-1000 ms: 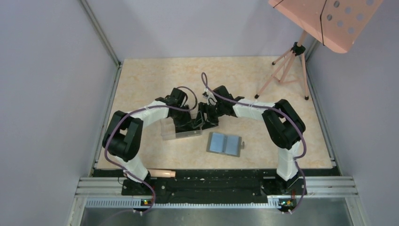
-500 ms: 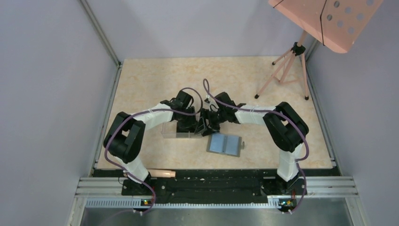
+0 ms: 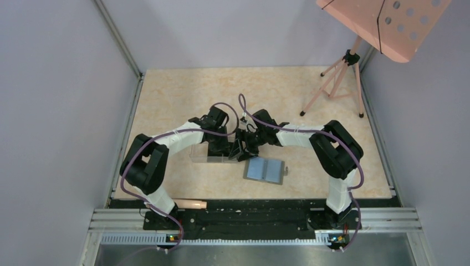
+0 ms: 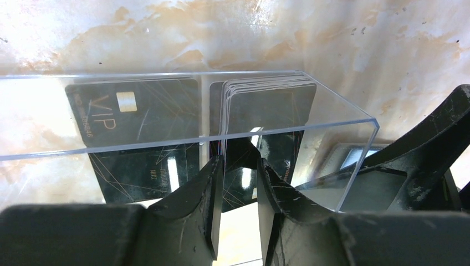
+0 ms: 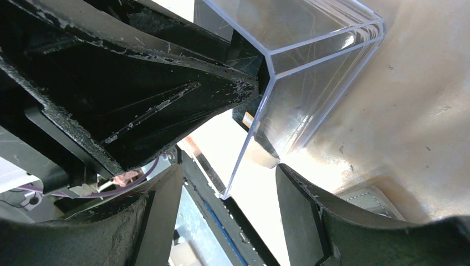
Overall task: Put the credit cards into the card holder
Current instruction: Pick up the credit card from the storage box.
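Black credit cards (image 4: pixel 269 108) lie inside a clear plastic box (image 3: pixel 206 155): a leaning stack on the right and a "VIP" card (image 4: pixel 130 113) on the left. My left gripper (image 4: pixel 240 166) points into the box in front of the stack. Its jaws stand a narrow gap apart, and table and a black card show between them. At the box's right end my right gripper (image 5: pixel 224 183) is part open, its fingers straddling the box's corner edge (image 5: pixel 246 155). The card holder (image 3: pixel 264 169) lies open, blue-gray side up, just right of and nearer than the box.
A pink tripod (image 3: pixel 335 83) stands at the back right under a pink perforated board (image 3: pixel 388 25). A pale wooden stick (image 3: pixel 188 203) lies along the table's near edge. Both grippers (image 3: pixel 220 148) (image 3: pixel 239 149) sit close together at the box.
The box lies flat on the table. Both grippers have drawn closer to it, and the left jaws have narrowed.
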You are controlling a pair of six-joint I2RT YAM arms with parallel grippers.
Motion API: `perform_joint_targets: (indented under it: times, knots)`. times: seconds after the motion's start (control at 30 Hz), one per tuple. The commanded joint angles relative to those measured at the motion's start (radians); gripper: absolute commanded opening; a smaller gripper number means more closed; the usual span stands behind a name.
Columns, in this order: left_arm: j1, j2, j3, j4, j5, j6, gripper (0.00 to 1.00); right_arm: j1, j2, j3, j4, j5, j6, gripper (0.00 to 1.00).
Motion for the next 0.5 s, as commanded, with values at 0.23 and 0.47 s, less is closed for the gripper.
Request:
perform_joint_targets:
  times: [0.23,0.47]
  knots:
    - [-0.060,0.040,0.103,-0.139,-0.110,0.051,0.34,0.019,-0.024,0.011,0.068,-0.016,-0.001,0.62]
    - [-0.088,0.090,0.158,-0.192,-0.146,0.081,0.32,0.018,-0.020,0.009,0.068,-0.016,-0.003,0.62]
